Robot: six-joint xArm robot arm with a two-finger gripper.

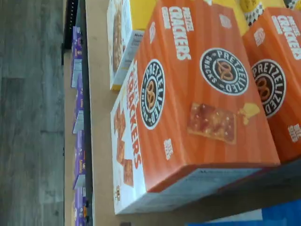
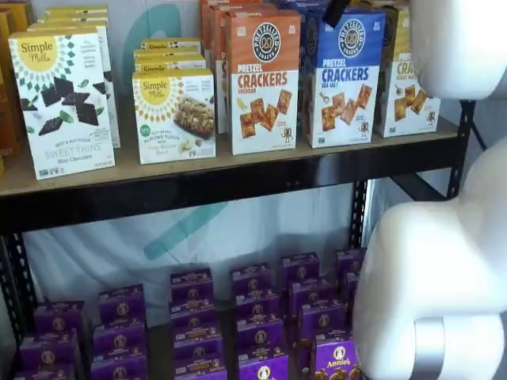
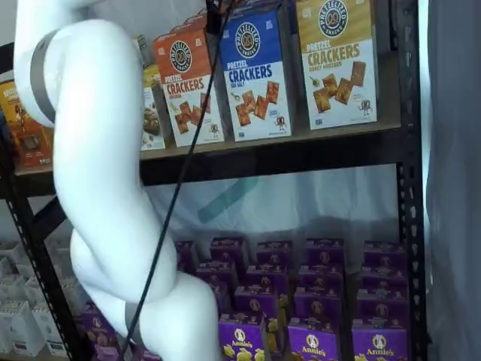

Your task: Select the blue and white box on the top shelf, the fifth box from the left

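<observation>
Where "SEA SALT" shows, blue and white box [image 2: 344, 77]

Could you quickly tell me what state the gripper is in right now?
Gripper: only a dark finger tip shows above the blue and white box; open or shut cannot be told.

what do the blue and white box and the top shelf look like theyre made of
The blue and white box: seemingly printed cardboard, smooth and slightly glossy, with sharp folded edges and flat faces. The top shelf: a tan board, likely wood or pressed wood, matte; its front beam and the uprights look like black painted metal, with a faint sheen.
</observation>
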